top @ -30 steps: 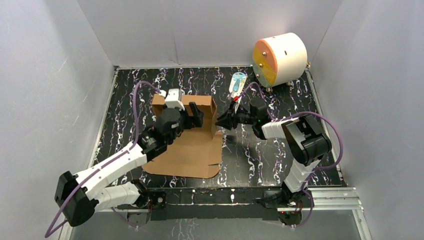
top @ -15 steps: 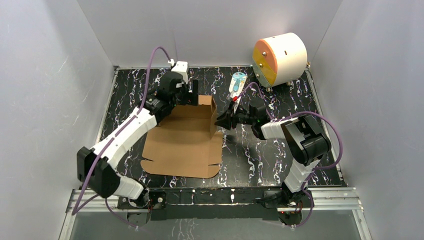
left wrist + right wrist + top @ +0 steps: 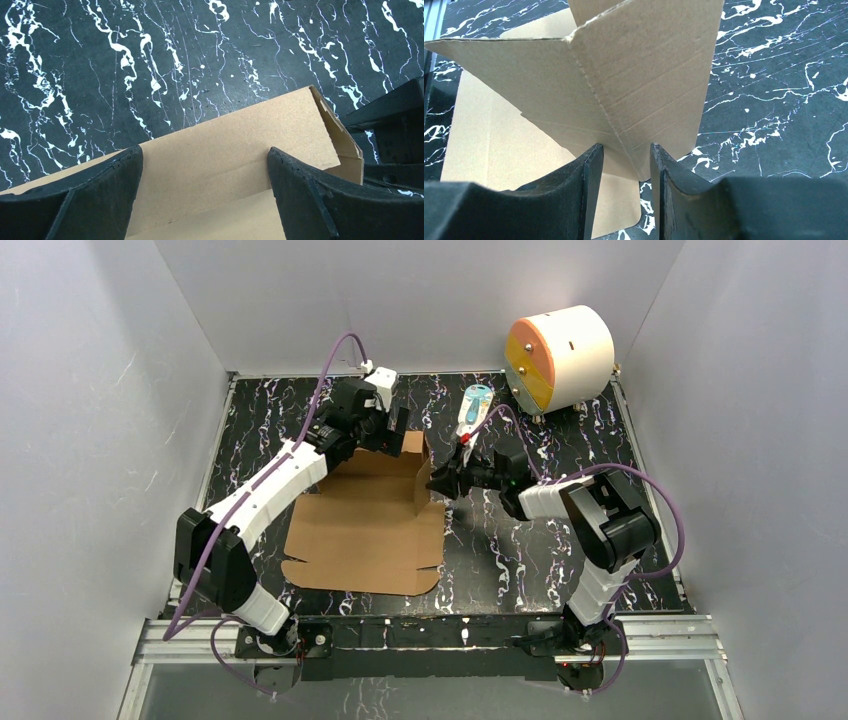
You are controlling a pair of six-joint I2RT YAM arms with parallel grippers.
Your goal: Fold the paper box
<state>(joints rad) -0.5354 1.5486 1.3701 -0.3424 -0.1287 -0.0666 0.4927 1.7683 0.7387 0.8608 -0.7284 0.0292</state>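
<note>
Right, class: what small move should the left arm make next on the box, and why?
Probably close the left gripper on the raised rear wall of the paper box. Its jaws stand wide open over that panel, not gripping it, while the right gripper sits at the upright side wall.

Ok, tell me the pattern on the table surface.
Black with white marble-like veining; the table shows best in the left wrist view.

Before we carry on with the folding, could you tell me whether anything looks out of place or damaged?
Nothing stands out. The paper box is half formed, its far and right walls raised, the rest flat, with no tear visible. The left gripper has open jaws over the far wall.
</note>
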